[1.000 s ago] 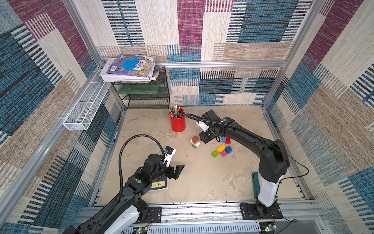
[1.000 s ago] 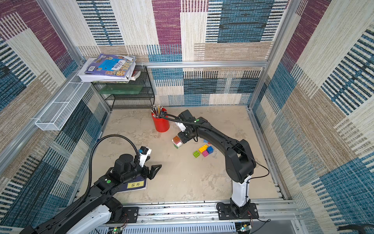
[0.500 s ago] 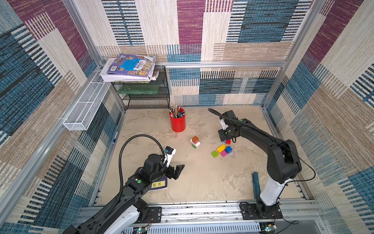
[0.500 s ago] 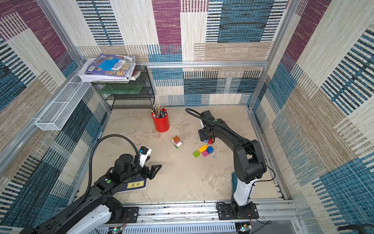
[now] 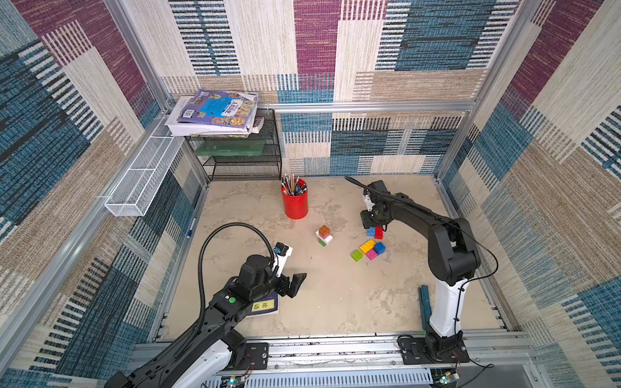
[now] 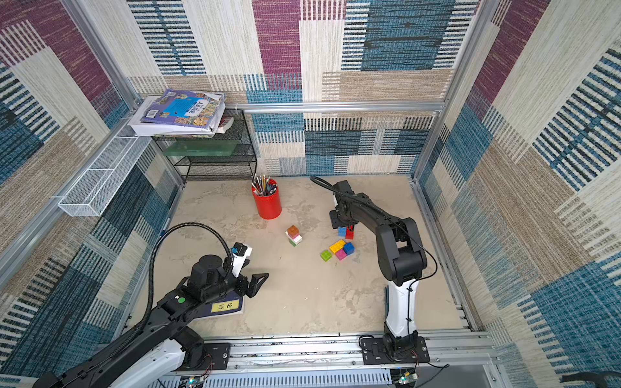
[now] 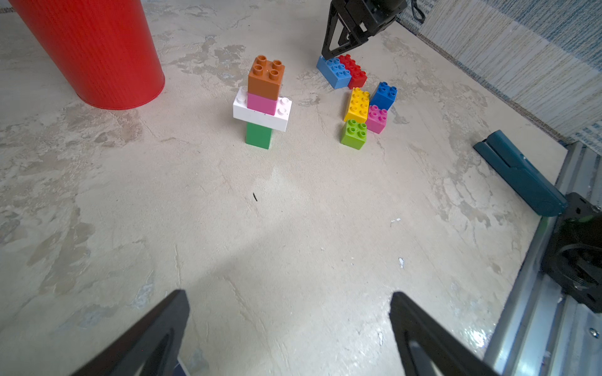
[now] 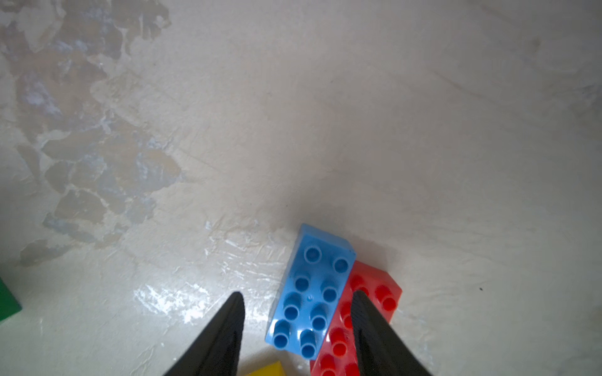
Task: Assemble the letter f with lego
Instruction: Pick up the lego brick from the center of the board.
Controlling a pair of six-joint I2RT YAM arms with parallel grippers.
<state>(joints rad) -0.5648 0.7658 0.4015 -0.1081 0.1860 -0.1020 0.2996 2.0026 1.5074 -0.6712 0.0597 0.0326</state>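
Presently, entry by view.

Top views: the right gripper (image 5: 372, 223) has left the stack (image 5: 324, 235), where it stood a second ago. It has crossed rightward and come down over the light-blue oblong brick (image 5: 370, 231) and the red oblong brick (image 5: 379, 232). The right arm reaches toward the far side with its wrist bent downward. The left gripper (image 5: 291, 278) is unmoved, low over the near-left table (image 5: 336, 302), with its arm folded. The stack stands mid-table, as before.

Left wrist view: the left gripper (image 7: 288, 294) has its fingers wide apart and holds nothing. The stack (image 7: 262, 104) reads green, white oblong, pink and brown from bottom to top. Right of it lies a cluster of the yellow brick (image 7: 356, 104), dark-blue brick (image 7: 384, 96), pink brick (image 7: 377, 118) and lime brick (image 7: 353, 133), each touching its neighbour. Farther off, the right gripper (image 7: 337, 53) points down at the blue-and-red pair.

Right wrist view: the right gripper (image 8: 298, 295) has its fingers partly apart and straddles the light-blue oblong brick (image 8: 312, 293), which lies flat on the table. One finger is clear of it; the other sits over the seam with the red oblong brick (image 8: 381, 293). Whether the fingers touch either brick cannot be told.
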